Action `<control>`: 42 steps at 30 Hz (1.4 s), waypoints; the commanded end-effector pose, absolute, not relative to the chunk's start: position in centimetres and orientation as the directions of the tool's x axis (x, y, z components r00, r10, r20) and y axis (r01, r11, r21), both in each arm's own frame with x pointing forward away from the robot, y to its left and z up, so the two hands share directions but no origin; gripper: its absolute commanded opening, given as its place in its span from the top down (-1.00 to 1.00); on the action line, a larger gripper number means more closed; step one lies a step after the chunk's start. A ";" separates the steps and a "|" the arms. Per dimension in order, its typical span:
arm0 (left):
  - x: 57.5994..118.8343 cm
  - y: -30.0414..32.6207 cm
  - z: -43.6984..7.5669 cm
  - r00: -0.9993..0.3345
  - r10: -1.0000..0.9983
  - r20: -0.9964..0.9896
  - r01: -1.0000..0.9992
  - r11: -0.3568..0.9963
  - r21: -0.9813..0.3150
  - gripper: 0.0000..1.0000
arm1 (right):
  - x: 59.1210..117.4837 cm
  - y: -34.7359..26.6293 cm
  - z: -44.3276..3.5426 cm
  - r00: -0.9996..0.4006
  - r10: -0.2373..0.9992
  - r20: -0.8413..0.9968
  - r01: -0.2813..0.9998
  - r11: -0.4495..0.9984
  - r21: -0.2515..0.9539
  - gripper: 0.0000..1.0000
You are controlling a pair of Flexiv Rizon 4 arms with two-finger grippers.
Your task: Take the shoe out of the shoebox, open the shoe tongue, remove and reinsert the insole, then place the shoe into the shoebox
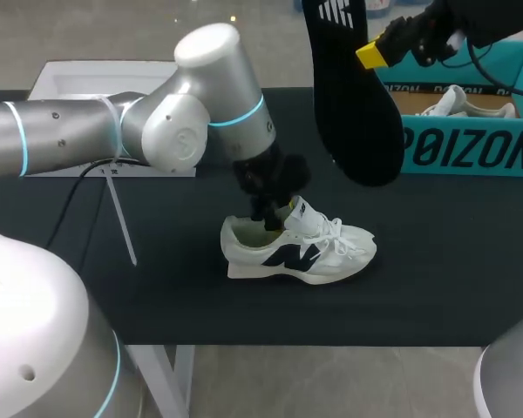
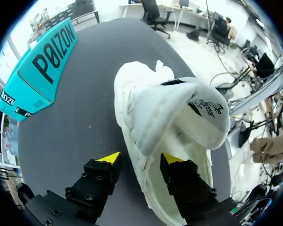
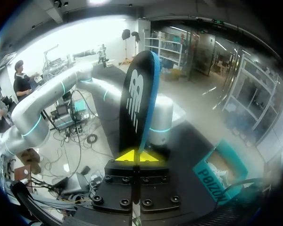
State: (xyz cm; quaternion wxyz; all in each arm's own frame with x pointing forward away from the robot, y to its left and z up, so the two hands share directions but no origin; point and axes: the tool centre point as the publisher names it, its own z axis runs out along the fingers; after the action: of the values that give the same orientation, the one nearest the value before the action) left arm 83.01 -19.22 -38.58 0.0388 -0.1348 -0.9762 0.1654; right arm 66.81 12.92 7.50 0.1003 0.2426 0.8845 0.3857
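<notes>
A white shoe (image 1: 298,248) with a dark side logo lies on the black table, toe to the right. My left gripper (image 1: 266,213) is at its heel opening. In the left wrist view the left gripper (image 2: 141,158) straddles the side wall of the shoe (image 2: 151,108): one finger is inside the shoe and the other outside, with a sliver of table showing beside the wall. The tongue (image 2: 205,115) is folded up ahead of the fingers. My right gripper (image 1: 375,54) is raised at the back right, shut on the black insole (image 1: 349,96), which hangs above the table. The insole (image 3: 137,99) hangs down from the right gripper (image 3: 137,156).
A teal shoebox (image 1: 471,144) stands open at the back right, with a second white shoe (image 1: 458,100) inside. Its lid or wall (image 2: 35,70) shows ahead of the left gripper. A white tray (image 1: 78,83) sits at the back left behind my left arm.
</notes>
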 end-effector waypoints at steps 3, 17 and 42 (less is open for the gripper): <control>83.0 -18.9 -38.0 -0.960 0.277 0.030 0.254 0.914 -0.315 1.00 | 67.0 13.2 7.6 -0.862 0.507 0.011 0.355 0.588 0.727 1.00; 83.1 -18.9 -38.3 -0.939 0.342 0.046 0.311 0.896 -0.318 1.00 | 67.0 13.2 7.6 -0.862 0.507 0.011 0.355 0.588 0.727 1.00; 86.6 -18.4 -29.9 -0.546 0.813 0.204 0.744 0.582 -0.327 1.00 | 67.0 13.2 7.6 -0.862 0.507 0.011 0.355 0.588 0.727 1.00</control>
State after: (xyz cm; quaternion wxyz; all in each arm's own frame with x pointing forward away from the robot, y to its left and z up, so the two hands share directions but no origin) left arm 86.01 -17.58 -31.21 0.1061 -0.3853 -0.9013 0.1673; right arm 66.84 12.98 7.56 0.1002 0.2425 0.8849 0.3848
